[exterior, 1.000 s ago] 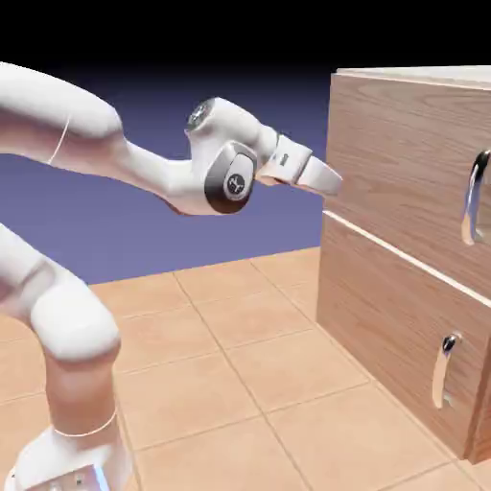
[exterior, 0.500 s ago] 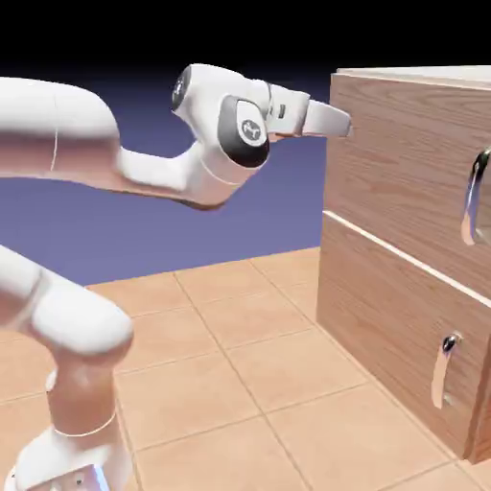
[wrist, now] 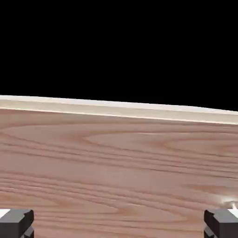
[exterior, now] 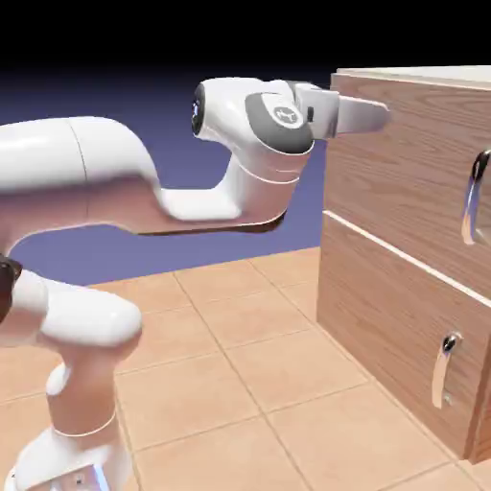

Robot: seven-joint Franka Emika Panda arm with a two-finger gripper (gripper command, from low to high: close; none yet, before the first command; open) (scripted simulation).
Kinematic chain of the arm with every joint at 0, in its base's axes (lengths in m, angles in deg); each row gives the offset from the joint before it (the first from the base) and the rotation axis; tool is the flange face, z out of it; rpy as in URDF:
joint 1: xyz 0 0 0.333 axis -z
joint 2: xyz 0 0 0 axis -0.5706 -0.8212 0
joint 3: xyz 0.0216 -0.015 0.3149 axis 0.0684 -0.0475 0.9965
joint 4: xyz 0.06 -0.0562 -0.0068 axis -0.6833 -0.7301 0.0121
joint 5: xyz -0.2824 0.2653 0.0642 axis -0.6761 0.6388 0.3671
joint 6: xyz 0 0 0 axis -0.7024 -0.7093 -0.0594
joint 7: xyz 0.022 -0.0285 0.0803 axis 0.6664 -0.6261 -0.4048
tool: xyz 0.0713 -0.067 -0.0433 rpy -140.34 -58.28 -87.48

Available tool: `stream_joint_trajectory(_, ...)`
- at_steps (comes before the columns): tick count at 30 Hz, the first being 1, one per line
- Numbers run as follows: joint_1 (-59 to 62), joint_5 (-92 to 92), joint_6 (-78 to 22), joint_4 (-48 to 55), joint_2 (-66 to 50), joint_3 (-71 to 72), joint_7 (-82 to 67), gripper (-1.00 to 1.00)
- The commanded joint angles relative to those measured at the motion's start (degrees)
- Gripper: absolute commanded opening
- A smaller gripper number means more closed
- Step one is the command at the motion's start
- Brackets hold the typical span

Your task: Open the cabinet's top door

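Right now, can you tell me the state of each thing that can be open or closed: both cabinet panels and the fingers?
top door: closed, flush with the cabinet, handle untouched.
lower panel: closed.
fingers: open wide, empty, facing the wood near the cabinet's top edge; contact cannot be told.

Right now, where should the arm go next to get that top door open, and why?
Probably sideways along the top door toward its silver handle. The open claw sits high at the cabinet's top corner, nothing between its tips, and the hand view shows mostly wood, with only a bit of the handle at the lower right edge.
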Motion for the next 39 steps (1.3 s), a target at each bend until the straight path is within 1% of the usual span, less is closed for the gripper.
stream_joint_trajectory(1, -1.12, -2.50, -0.04, 0.70, 0.52, -1.23, 1.54, 1.00)
stream_joint_trajectory(19, -21.01, -46.81, -0.82, 13.07, 9.82, -23.12, 28.87, 1.00)
stream_joint_trajectory(20, -21.01, -46.81, -0.82, 13.07, 9.82, -23.12, 28.87, 1.00)
stream_joint_trajectory(25, -30.68, -46.70, -1.15, 21.57, 9.00, -27.38, 27.84, 1.00)
stream_joint_trajectory(26, -30.68, -46.70, -1.15, 21.57, 9.00, -27.38, 27.84, -1.00)
stream_joint_trajectory(27, -30.68, -46.70, -1.15, 21.57, 9.00, -27.38, 27.84, -1.00)
stream_joint_trajectory(39, -8.69, -44.17, -18.08, -3.33, 9.47, -13.86, 32.12, -1.00)
